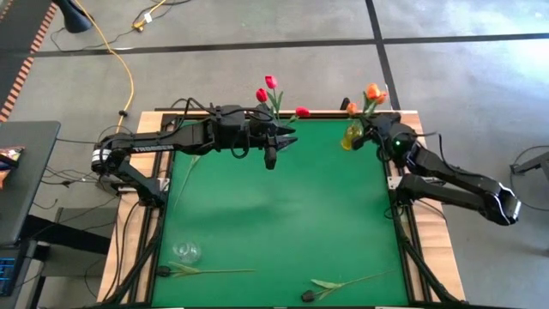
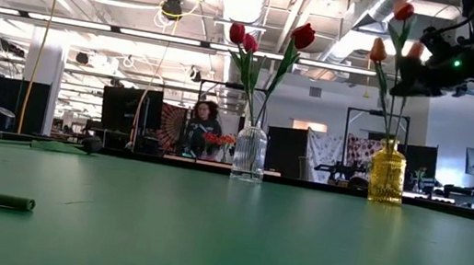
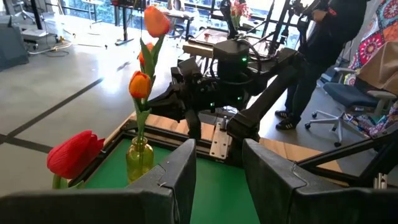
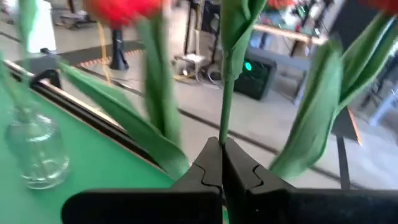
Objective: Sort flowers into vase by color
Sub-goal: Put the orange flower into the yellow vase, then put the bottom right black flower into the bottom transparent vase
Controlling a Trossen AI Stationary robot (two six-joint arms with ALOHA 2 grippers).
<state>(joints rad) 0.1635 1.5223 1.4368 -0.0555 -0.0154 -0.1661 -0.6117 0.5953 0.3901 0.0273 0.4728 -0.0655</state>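
Green felt covers the table (image 1: 274, 215), and I read the layout from the high view first. At the far edge stand two vases. The clear glass vase (image 2: 249, 153) holds three red tulips (image 2: 303, 36). The yellow vase (image 2: 387, 172) stands to its right in the high view and holds orange tulips (image 3: 140, 84).

My right claw (image 4: 221, 163) sits above the yellow vase at the far right corner. Its fingers are pressed together on a thin green stem (image 4: 226, 106), which rises straight up between the tips, with broad leaves on either side. In the low view this claw hangs high over the yellow vase, just beside the orange heads. I cannot tell from the right wrist view which colour of head this stem carries.

My left claw (image 1: 273, 148) hovers over the far part of the table, near the clear glass vase and apart from it. Its fingers (image 3: 180, 168) stand partly apart with nothing between them. The left wrist view looks across to the yellow vase and the right arm behind it, with one red head at the near side.

Two more flowers lie flat on the near part of the table: a dark-headed tulip (image 1: 202, 271) at the near left, and a second dark-headed tulip (image 1: 347, 281) toward the near right. A small clear glass object (image 1: 187, 251) lies just beside the first. A person (image 2: 202, 126) sits in the room beyond the table.
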